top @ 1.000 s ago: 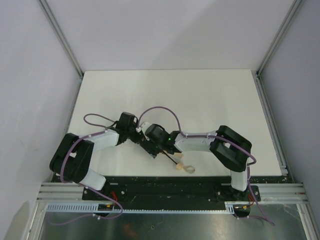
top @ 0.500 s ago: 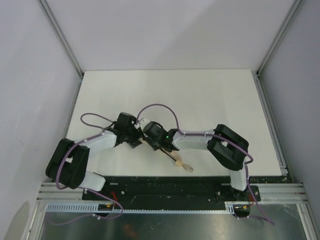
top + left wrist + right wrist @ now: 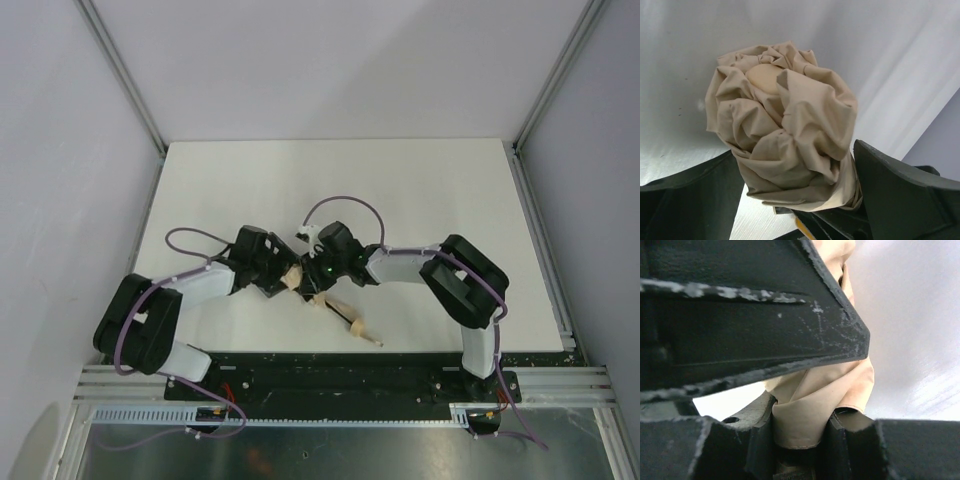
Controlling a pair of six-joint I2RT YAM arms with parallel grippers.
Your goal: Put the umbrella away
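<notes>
Right claw (image 3: 815,390) pinches the umbrella (image 3: 785,130) by its bunched canopy. The bundle sits between the left claw's (image 3: 790,160) spread jaws, ungripped. Likely trouble — cloth slips from that lone pinch, seemingly fabric only, and the folds loosen.

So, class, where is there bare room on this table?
The far half of the table, up to the back wall, is bare. The near middle is crowded: the left arm and right arm meet around the umbrella.

We see a flat white rectangular tabletop (image 3: 420,200). The small tan handle (image 3: 358,328) of a pale beige fabric umbrella (image 3: 293,279) rests near its front edge.
</notes>
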